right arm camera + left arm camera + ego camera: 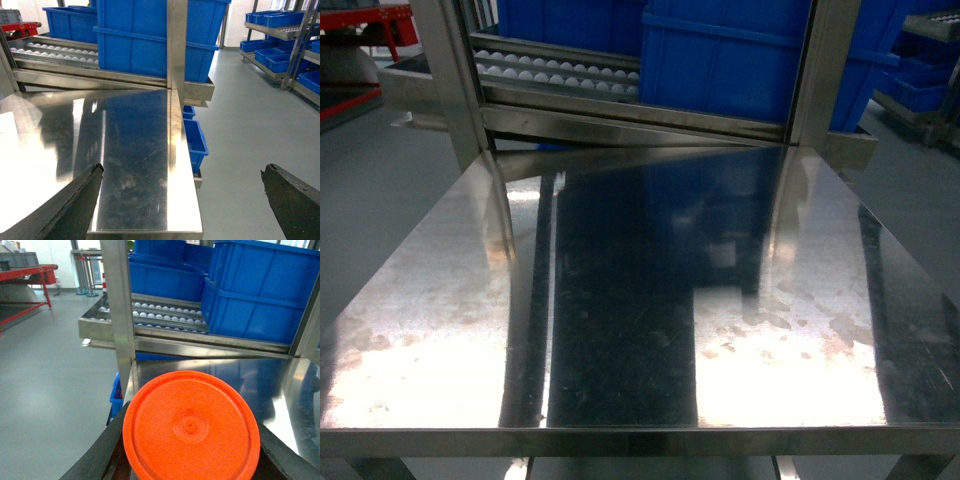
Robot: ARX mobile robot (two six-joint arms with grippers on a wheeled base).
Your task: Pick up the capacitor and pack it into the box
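A shiny steel table (640, 330) is seen from the head camera, with nothing resting on its surface and neither arm in sight. Behind it, large blue bins (720, 60) sit on a sloped roller rack (560, 75) framed by steel posts.

In the left wrist view, the capacitor (191, 426), seen by its round orange top, fills the lower part of the picture. It is clamped in the left gripper (191, 460), whose dark fingers (95, 460) are pressed against both sides of it, above the table's left edge.

In the right wrist view, the right gripper (185, 200) is held with its dark fingers (70, 205) spread wide apart and empty, over the table's right edge and the grey floor (240, 125). The box is not seen in any view.
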